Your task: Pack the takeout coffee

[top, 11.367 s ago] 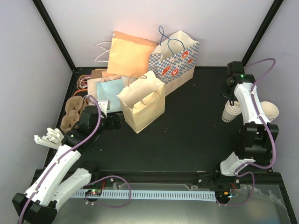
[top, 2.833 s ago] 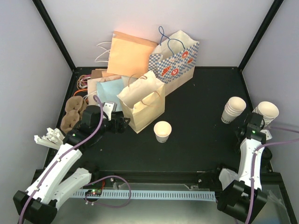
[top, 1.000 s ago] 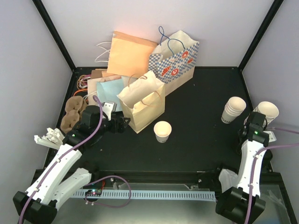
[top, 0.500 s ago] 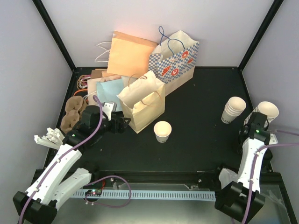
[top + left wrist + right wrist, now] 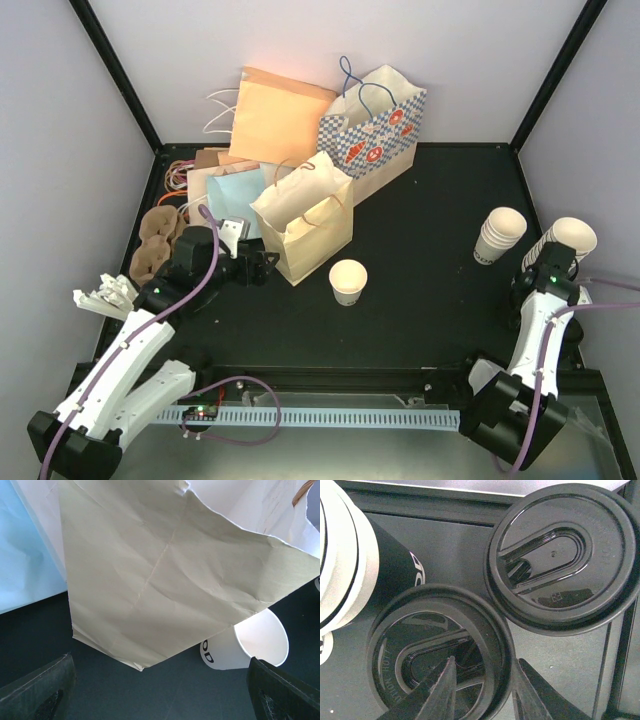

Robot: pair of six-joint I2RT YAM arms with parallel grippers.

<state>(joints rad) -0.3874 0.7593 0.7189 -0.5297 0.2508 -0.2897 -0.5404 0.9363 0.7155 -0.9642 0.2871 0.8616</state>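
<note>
No cup with a lid on it is in view. A lidless cream-white paper cup [image 5: 348, 281] stands upright in front of the cream paper bag [image 5: 305, 217]; it also shows in the left wrist view [image 5: 245, 647]. My left gripper [image 5: 262, 268] is open and empty, high beside the bag's left corner [image 5: 160, 580]. My right gripper [image 5: 540, 264] is at the table's right edge, over loose black lids. Its fingers [image 5: 442, 690] straddle the rim of one black lid [image 5: 440, 650], one inside and one outside, not visibly clamped. A second black lid [image 5: 562, 555] lies beside it.
Two stacks of lidless cream cups [image 5: 498, 234] [image 5: 566, 240] stand by the right gripper. Several paper bags, including a checkered one [image 5: 375, 130], crowd the back left. Brown cup carriers [image 5: 158, 240] and white bits [image 5: 103, 295] lie at the left edge.
Since the oldest frame the right arm left the cup stack and a single cup now stands mid-table. Over the last second the right wrist shifted slightly by the lids. The left arm has not moved.
</note>
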